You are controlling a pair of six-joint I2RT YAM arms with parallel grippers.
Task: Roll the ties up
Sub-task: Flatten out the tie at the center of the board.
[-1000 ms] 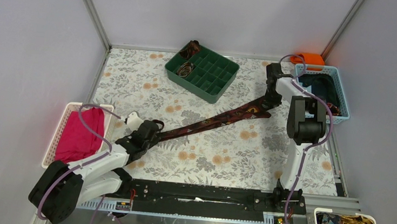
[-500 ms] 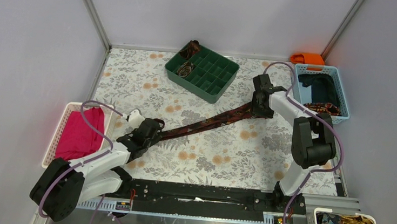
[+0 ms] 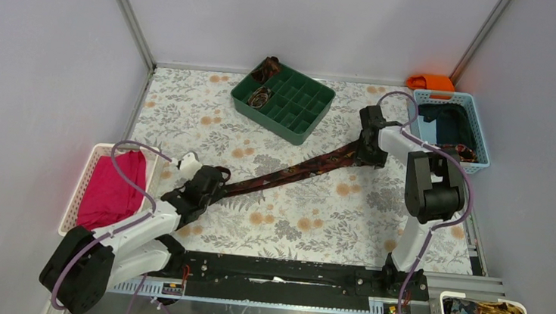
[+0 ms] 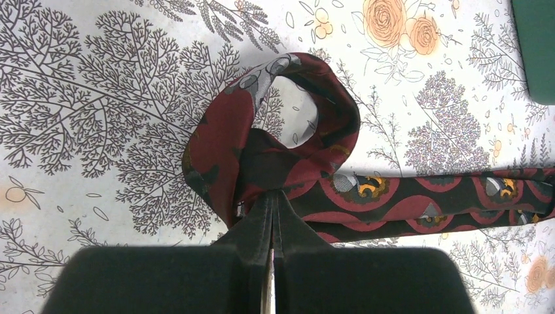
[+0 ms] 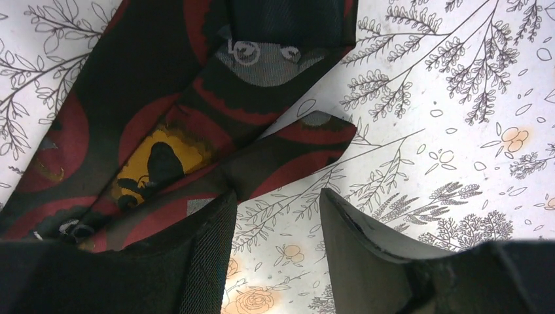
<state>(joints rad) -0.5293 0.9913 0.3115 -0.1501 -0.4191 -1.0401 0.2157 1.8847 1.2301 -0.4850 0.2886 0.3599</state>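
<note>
Left wrist view: the narrow end of the tie [image 4: 393,196] is seen folded back into a small loop, and the left claw [image 4: 271,219] is shut on nothing at the loop's base. A loose, lopsided coil could be formed from here, since the loop stands open rather than wound tight. If the wrist is turned while the strip lies slack, the layers may be skewed or the end pulled out of the loop. The strip could also be twisted by drag on the floral bench [image 4: 98,98]. The right claw [image 5: 276,199] is released, jaws apart and nothing held, so no tension is given to the wide end. The tie is stretched diagonally across the bench between both claws. Its narrow end lies by the left claw. Its pointed wide end lies just ahead of the right claw, with one finger over the fabric and bare bench seen between the jaws.
</note>
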